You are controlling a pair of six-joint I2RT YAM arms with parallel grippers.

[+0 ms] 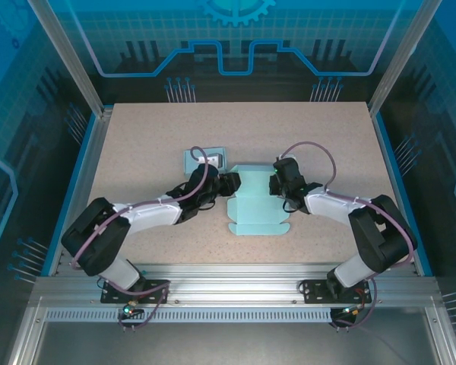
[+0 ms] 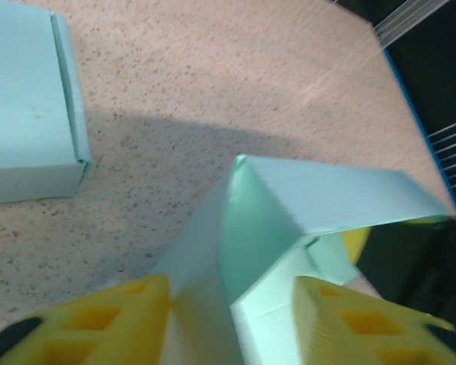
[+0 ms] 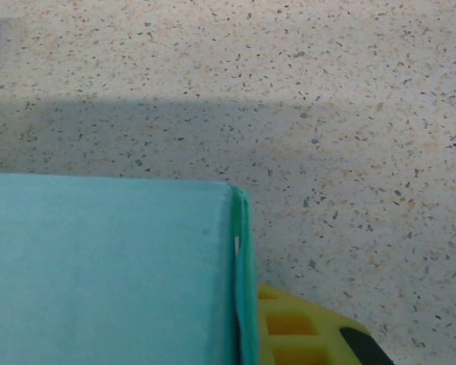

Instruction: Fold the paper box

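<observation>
**Paper box mid-tabletop, both hands at its far corners**

Top view: the paper box [image 1: 258,207] is a pale teal sheet lying mostly flat at the centre of the speckled beige tabletop [image 1: 327,137], with notched tabs along its edges. The left hand [image 1: 229,185] is at its far-left corner and the right hand [image 1: 277,181] at its far-right corner. A second box [image 1: 205,160], smaller and the same teal, sits just behind the left hand, partly covered by the arm and its cable.

Left wrist view adds detail the top view lacks. A panel of the paper box [image 2: 289,220] is lifted off the tabletop [image 2: 213,76] and creased into a standing corner, with a long flap running off to the right. The yellow fingers [image 2: 99,319] have blocky, waffle-like cut-outs. They are spread apart with the raised fold between them. How hard they press on it, if at all, is unclear. The second box [image 2: 23,99] appears upper left as a closed, flat-topped shape, cut off by the frame.

Right wrist view: a smooth teal panel [image 3: 99,266] with a doubled edge fills the lower left. One yellow finger [image 3: 304,334] pokes out from under that edge. The other finger is hidden behind the paper, but this hand is pinching it. The rest is bare, grainy tabletop [image 3: 289,76] in shadow.

The paper looks matte and thin like card, with crisp creases.
</observation>
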